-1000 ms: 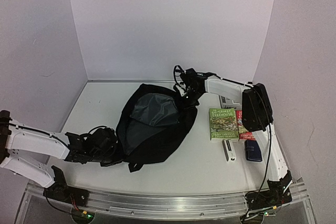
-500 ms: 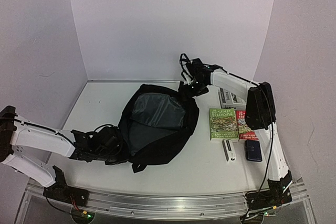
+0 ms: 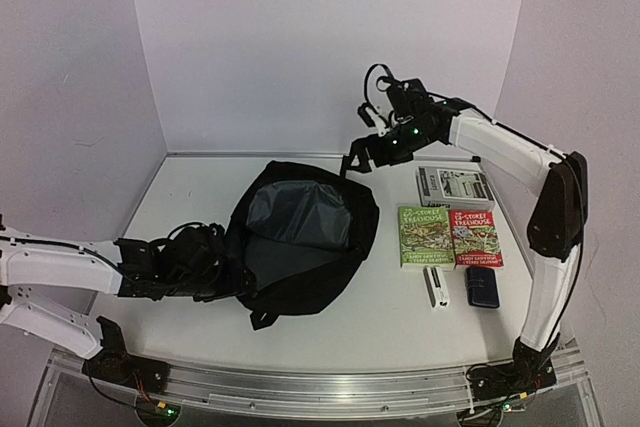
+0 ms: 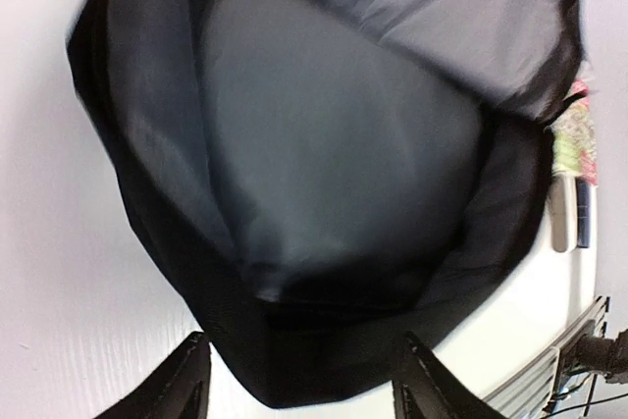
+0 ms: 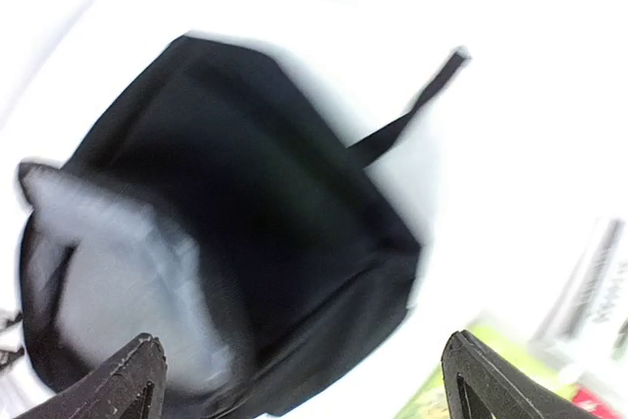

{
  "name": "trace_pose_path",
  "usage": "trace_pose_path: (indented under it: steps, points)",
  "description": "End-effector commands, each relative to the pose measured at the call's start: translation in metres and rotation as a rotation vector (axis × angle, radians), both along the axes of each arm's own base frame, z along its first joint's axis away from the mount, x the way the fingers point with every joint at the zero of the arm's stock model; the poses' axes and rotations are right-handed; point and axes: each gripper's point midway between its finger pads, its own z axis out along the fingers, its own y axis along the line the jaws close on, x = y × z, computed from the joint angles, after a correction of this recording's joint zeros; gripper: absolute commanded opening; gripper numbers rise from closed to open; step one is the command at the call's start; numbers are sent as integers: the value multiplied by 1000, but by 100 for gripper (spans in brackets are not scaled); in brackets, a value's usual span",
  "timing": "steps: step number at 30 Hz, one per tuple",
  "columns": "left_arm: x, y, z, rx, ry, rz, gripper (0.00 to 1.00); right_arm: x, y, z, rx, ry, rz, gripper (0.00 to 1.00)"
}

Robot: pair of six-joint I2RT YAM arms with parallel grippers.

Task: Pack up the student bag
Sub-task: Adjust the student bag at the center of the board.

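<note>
The student bag (image 3: 300,237) lies open in the middle of the table, black with its grey lining (image 3: 300,215) facing up. My left gripper (image 3: 228,269) sits at the bag's near-left edge. In the left wrist view it (image 4: 304,338) is open, with the bag's black rim (image 4: 324,340) lying loose between the fingertips. My right gripper (image 3: 358,157) hangs in the air above the bag's far-right corner. In the blurred right wrist view it (image 5: 302,338) is wide open and empty, the bag (image 5: 245,213) well below it.
To the right of the bag lie a green book (image 3: 425,235), a red book (image 3: 476,237), a white box (image 3: 453,185) behind them, a white pen-like stick (image 3: 436,287) and a small dark-blue case (image 3: 482,287). Walls close in the back and both sides.
The right gripper opened, let go of the bag's far edge and rose up and to the right. The left gripper opened off the bag's near edge and drew back a little.
</note>
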Motion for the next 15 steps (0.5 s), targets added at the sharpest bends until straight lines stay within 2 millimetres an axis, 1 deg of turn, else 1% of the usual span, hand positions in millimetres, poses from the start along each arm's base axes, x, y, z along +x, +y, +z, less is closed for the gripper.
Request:
trace_pose_path:
  steps: [1,3,4,7,8,10,11,12,13,14,15]
  points:
    - [17,14,55,39,-146,36,69,-48,36,-39,-18,114,145,98]
    - [26,24,67,98,-185,61,74,-48,36,-62,-80,120,158,98]
    - [31,30,69,132,-190,71,76,-43,33,-75,-117,122,140,98]
    - [49,44,66,199,-187,97,80,-24,19,-102,-230,97,87,98]
    - [56,47,63,205,-177,101,82,-19,16,-109,-254,95,75,95]
    - [67,48,59,202,-167,70,84,-6,7,-114,-270,91,38,79]
    - [72,47,60,203,-178,60,84,-1,4,-112,-264,90,23,70]
    - [77,45,62,209,-195,40,84,2,1,-110,-256,89,14,58]
    - [81,40,66,209,-219,5,84,5,-2,-107,-246,88,7,48]
    - [84,36,69,211,-238,-19,84,6,-3,-104,-239,87,5,38]
    - [88,34,70,218,-253,-37,85,6,-4,-101,-233,85,7,25]
